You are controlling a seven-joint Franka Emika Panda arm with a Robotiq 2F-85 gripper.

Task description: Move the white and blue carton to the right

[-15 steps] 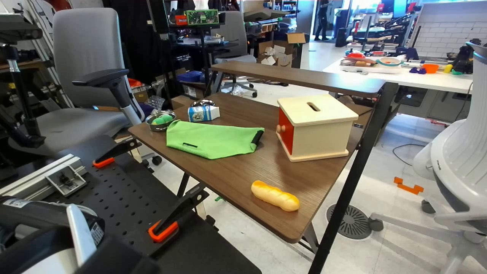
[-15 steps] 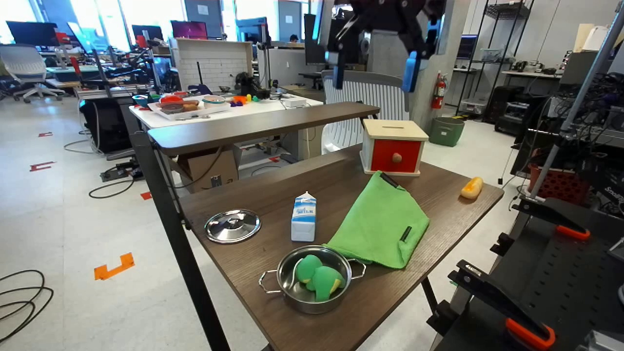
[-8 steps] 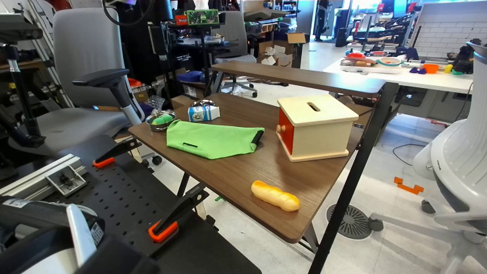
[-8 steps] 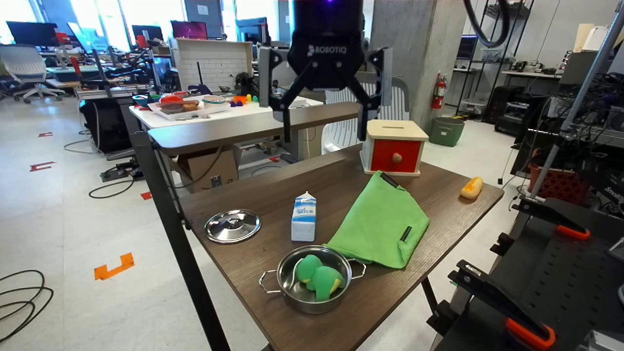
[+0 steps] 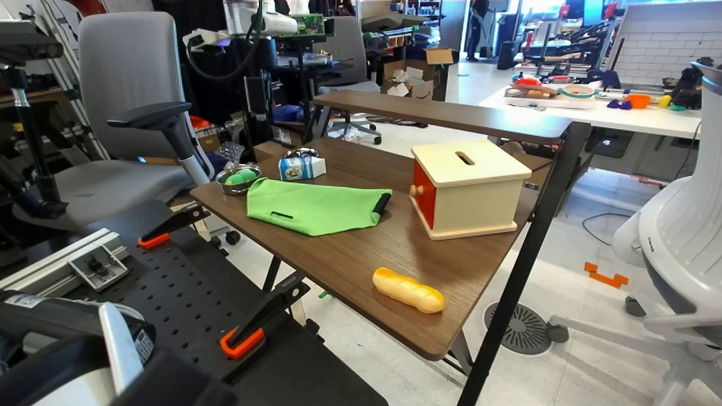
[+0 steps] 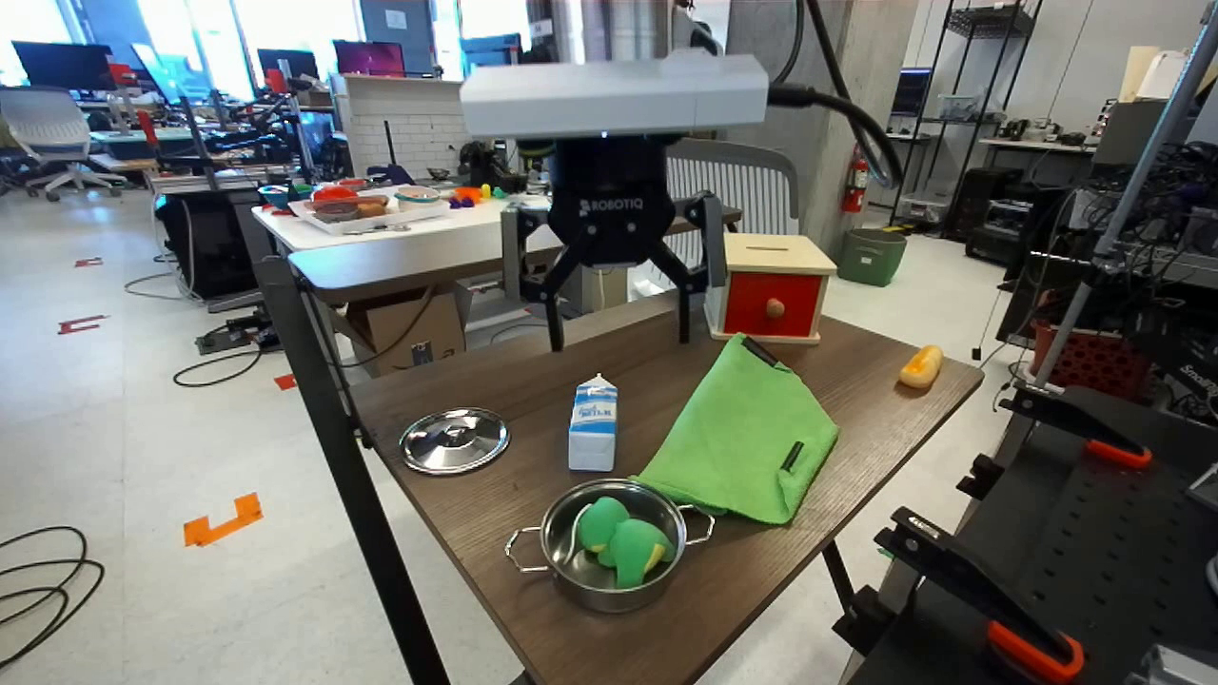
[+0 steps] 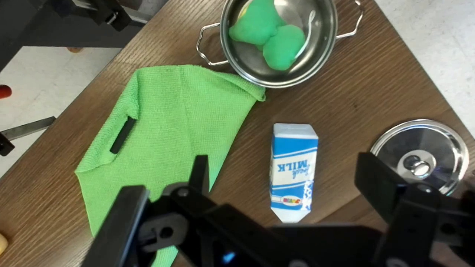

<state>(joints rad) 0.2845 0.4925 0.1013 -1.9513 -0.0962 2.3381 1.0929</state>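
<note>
The white and blue carton lies on its side on the brown table. It shows in both exterior views [image 5: 302, 168] [image 6: 593, 426] and in the wrist view [image 7: 293, 170], with its MILK print facing up. My gripper [image 6: 620, 342] is open and empty, pointing down above the table. In an exterior view it hangs above and beyond the carton, apart from it. In the wrist view the open fingers [image 7: 282, 157] stand to either side of the carton in the picture, well above it. In an exterior view the dark gripper is hard to make out against the black background.
A green cloth [image 6: 747, 438] lies beside the carton. A metal pot [image 6: 609, 597] with green items and a metal lid [image 6: 455, 442] are close by. A wooden box [image 5: 479, 206] and an orange bread-shaped object [image 5: 407, 290] stand farther off. A raised shelf [image 6: 514, 243] runs along the table.
My gripper has come down from the top of the view, turned upright and moved to hang over the table, still open. The carton and the other objects have not moved.
</note>
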